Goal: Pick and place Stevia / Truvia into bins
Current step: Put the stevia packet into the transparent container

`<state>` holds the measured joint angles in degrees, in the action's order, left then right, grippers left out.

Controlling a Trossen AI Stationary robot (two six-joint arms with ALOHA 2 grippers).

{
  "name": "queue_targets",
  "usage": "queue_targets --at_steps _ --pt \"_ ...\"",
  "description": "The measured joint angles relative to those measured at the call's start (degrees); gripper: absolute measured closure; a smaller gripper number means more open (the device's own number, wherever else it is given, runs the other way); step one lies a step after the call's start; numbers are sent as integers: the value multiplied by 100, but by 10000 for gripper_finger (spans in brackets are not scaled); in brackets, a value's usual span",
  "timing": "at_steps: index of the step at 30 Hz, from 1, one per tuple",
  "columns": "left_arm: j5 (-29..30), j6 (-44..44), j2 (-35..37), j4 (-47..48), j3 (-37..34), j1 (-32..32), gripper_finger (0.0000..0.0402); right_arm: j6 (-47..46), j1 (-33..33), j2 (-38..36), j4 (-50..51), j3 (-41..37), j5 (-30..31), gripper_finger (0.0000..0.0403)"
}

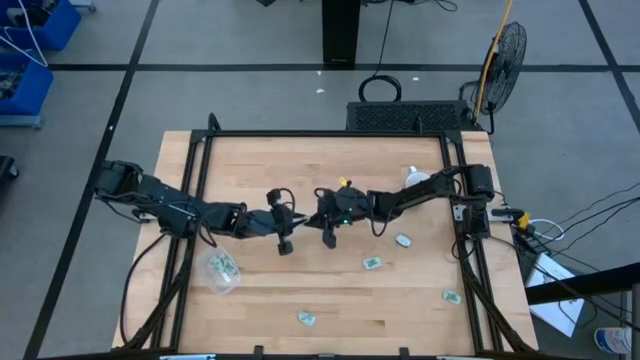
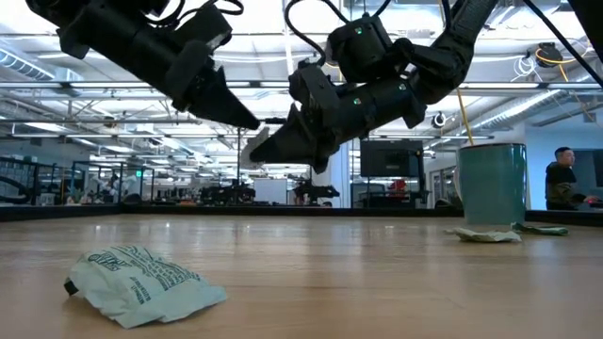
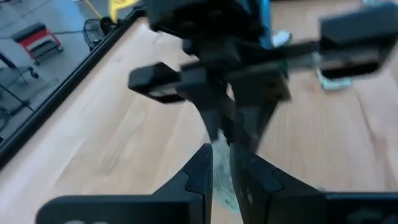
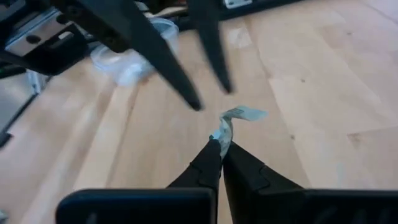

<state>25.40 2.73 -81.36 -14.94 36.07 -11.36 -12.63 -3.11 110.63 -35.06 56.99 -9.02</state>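
My right gripper (image 4: 221, 144) is shut on a pale green and white sachet (image 4: 237, 117), held in the air over the table's middle (image 1: 310, 222). My left gripper (image 3: 222, 160) is open and faces it from the left (image 1: 297, 222). Its two fingers (image 4: 186, 87) stand just past the sachet, and I cannot tell if they touch it. In the low view both grippers hang tip to tip, left (image 2: 252, 122) above right (image 2: 251, 156). The clear round tub (image 1: 222, 271) stands at the near left with sachets inside. Loose sachets (image 1: 371, 263) lie flat on the table. My right gripper pinches one end of the sachet (image 4: 221, 133) between its two fingertips. The fingers slant down toward the table's left. The rest of the sachet stands out beyond the tips, bent over at its free end (image 4: 252, 114), lifted clear of the table.
More sachets lie at the right (image 1: 403, 240), near right (image 1: 451, 296) and near edge (image 1: 306, 318), the last one close up in the low view (image 2: 141, 278). A teal mug (image 2: 490, 184) stands at the far right with sachets at its foot. A black frame (image 1: 200, 170) rims the table.
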Motion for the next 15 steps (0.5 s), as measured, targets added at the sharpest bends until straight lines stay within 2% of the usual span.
queue_targets --at_steps 4,9,15 --pt "-6 -285 0 338 0 -82 339 242 -69 0 76 0 -17 397" --pt "-215 -128 0 654 0 -110 339 789 -53 0 75 2 -166 401" --pt "-215 322 2 1026 0 -114 339 794 -64 0 64 0 -119 399"
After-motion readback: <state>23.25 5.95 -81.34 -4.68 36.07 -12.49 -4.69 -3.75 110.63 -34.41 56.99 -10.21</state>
